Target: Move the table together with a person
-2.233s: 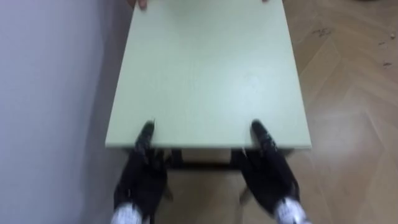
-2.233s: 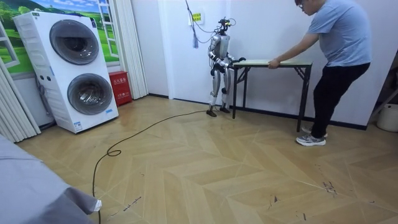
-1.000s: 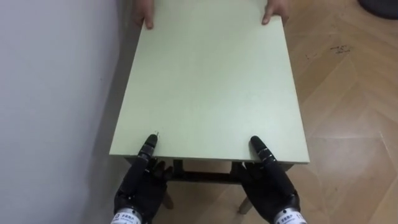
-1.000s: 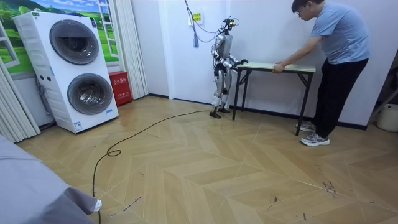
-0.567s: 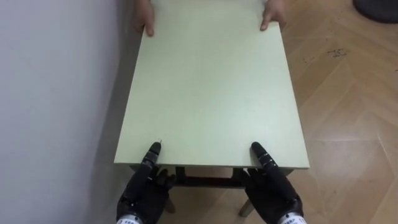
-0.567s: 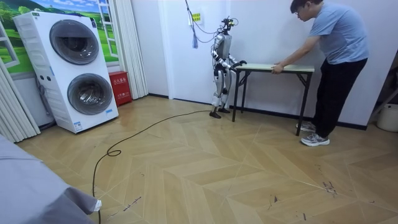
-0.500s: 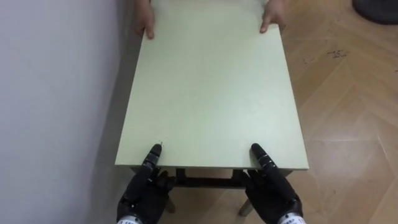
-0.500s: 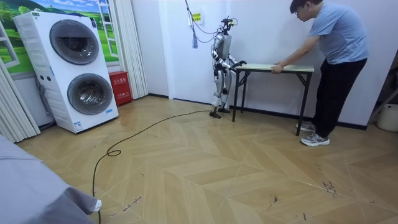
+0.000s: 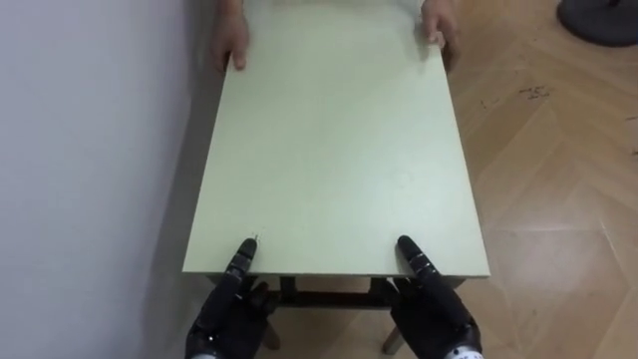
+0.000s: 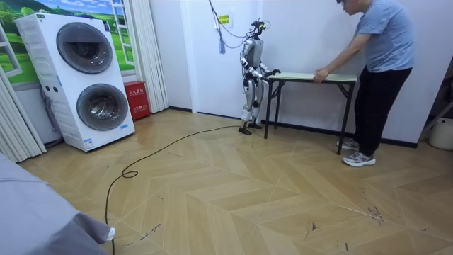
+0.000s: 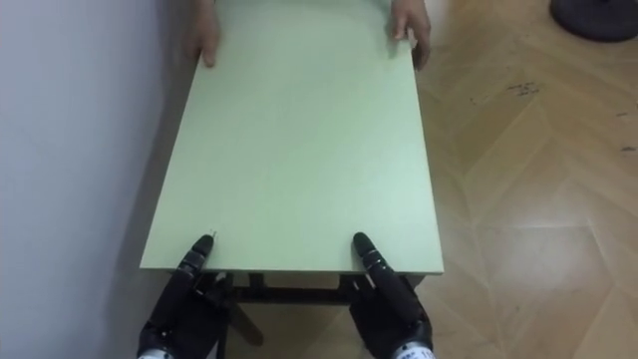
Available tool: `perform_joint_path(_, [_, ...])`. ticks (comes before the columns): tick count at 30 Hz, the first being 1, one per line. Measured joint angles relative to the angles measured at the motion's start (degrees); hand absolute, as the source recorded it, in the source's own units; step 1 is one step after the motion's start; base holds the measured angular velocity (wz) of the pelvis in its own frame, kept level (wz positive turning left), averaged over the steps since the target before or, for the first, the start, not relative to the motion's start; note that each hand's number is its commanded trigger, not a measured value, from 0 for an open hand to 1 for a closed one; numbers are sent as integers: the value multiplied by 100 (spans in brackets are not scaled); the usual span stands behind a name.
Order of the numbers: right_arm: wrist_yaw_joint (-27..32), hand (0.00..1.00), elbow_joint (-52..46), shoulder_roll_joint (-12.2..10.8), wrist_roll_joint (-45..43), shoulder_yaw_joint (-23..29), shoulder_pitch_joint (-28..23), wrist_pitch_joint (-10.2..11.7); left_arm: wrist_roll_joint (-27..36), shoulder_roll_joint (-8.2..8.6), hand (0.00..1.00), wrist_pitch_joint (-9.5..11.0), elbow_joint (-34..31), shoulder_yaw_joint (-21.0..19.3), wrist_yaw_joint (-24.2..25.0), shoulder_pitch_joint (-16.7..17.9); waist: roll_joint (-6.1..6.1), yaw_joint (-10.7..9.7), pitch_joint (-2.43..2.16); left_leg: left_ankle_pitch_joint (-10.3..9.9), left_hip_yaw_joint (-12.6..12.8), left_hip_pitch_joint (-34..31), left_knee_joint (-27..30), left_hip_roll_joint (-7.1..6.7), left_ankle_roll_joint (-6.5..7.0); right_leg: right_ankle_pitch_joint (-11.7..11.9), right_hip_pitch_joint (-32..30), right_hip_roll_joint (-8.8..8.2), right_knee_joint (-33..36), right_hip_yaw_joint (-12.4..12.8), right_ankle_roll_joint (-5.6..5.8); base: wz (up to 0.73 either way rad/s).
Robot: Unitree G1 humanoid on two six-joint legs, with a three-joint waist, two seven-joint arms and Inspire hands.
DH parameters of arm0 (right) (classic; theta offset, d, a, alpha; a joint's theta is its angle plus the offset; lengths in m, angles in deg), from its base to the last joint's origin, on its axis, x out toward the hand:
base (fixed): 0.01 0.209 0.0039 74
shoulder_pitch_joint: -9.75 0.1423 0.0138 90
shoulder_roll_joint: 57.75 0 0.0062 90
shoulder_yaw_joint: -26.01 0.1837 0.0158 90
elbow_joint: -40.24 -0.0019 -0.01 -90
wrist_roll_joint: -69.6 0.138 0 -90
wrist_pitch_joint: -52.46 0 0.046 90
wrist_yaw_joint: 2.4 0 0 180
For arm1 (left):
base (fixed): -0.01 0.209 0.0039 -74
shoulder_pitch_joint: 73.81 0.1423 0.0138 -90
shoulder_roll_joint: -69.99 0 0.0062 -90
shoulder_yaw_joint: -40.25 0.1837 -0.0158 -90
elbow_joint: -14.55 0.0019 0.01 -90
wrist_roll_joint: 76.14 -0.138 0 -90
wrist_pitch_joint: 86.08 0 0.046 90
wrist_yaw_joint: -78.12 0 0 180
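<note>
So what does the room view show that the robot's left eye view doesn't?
Room view: the whole person at one end of the table, the robot standing at the other end, beside a wall, plus stacked washing machines. Left eye view: the robot's left hand and right hand close up at the tabletop's near edge. Both: the table, with the person's hands on its side edges.

matt smooth pale-green table [image 9: 334,150] top

Home laundry corner, stacked washer and dryer [image 10: 86,81], curtains [image 10: 147,53], parquet floor [image 10: 248,198]
</note>
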Motion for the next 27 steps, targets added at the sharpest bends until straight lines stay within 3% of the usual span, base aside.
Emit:
perform_joint_path(2, [-117,0,3,31,-267,-22,0,-10,-64,2,0,-5,160,-6,126,-22,-20,33,-62,0,12,30,-5,7,0,0,15,12,0,35,0,-5])
perform_joint_path(6, [-184,0,2,51,-362,-146,3,-42,-994,-131,0,-55,257,34,300,-85,-13,48,-81,-1,13,74,-6,11,-1,0,21,13,0,33,0,0])
perform_joint_path(11, [-383,0,12,37,-496,-205,11,-195,-1859,-95,0,-254,359,246,476,-236,7,1,-96,-2,6,139,-12,13,-1,0,93,15,-5,38,-1,0])
perform_joint_path(16, [-627,0,92,72,-501,-204,14,-290,-1957,-92,0,-382,550,301,621,-263,7,-11,-100,0,9,174,-3,19,-1,1,129,22,-15,44,-3,0])
perform_joint_path(22, [-851,0,828,32,-1301,-189,94,-307,-2179,-105,0,-409,1018,293,636,-263,-41,-37,-128,-2,8,236,-25,18,-2,5,215,28,-100,39,-10,0])
perform_joint_path(27, [-870,0,1712,-14,-1652,-177,370,-309,-2386,-96,0,-419,1854,306,671,-368,-74,-25,-147,-3,79,251,-38,28,-4,8,225,31,-111,41,-13,-2])
